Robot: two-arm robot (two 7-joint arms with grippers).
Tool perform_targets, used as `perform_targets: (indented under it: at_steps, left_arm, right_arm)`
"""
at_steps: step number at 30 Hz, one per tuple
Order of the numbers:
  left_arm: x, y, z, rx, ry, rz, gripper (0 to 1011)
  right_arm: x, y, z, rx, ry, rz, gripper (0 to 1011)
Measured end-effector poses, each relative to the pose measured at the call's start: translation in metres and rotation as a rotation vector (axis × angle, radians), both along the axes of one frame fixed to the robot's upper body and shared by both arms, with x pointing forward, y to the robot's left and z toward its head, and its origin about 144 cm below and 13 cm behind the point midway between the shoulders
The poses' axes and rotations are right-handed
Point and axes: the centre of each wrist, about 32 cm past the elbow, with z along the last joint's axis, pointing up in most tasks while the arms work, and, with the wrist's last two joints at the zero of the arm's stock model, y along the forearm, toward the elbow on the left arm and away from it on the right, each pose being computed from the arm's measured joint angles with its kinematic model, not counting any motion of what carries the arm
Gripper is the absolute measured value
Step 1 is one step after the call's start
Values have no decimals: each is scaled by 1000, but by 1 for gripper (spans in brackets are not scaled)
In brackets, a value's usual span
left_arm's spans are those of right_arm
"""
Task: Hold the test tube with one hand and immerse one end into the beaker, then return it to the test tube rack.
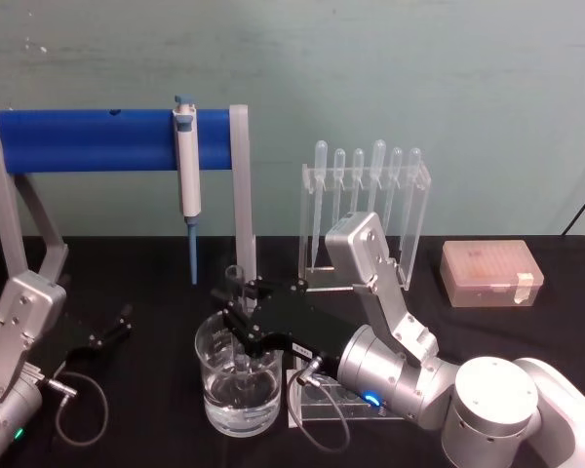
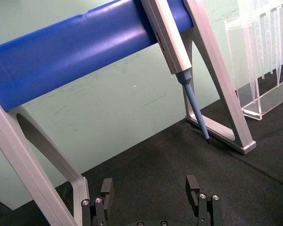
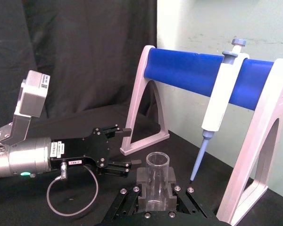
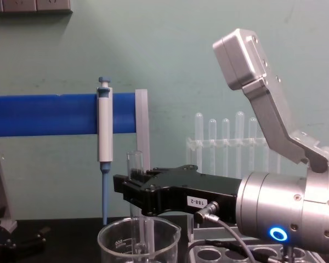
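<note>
Right claw: clamps test tube upright so its lower end dips, apparently, into beaker.
Left claw: open, parked leftward, clear.

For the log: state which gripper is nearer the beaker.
Right. The right gripper holds the test tube over the beaker; the left gripper sits open well to its left.

Pipettor hangs from blue bar beside pipette stand.
</note>
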Motion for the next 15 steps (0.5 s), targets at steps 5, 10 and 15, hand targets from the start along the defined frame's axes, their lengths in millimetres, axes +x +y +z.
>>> perform_targets:
  at_steps: [5,10,15]
  left_arm:
    - [0,0,0,0,0,0,1000]
    - [0,0,0,0,0,0,1000]
    - [0,0,0,0,0,0,1000]
  right_arm:
    - [0,0,0,0,0,0,228]
    - [0,0,0,0,0,0,228]
    - [0,0,0,0,0,0,228]
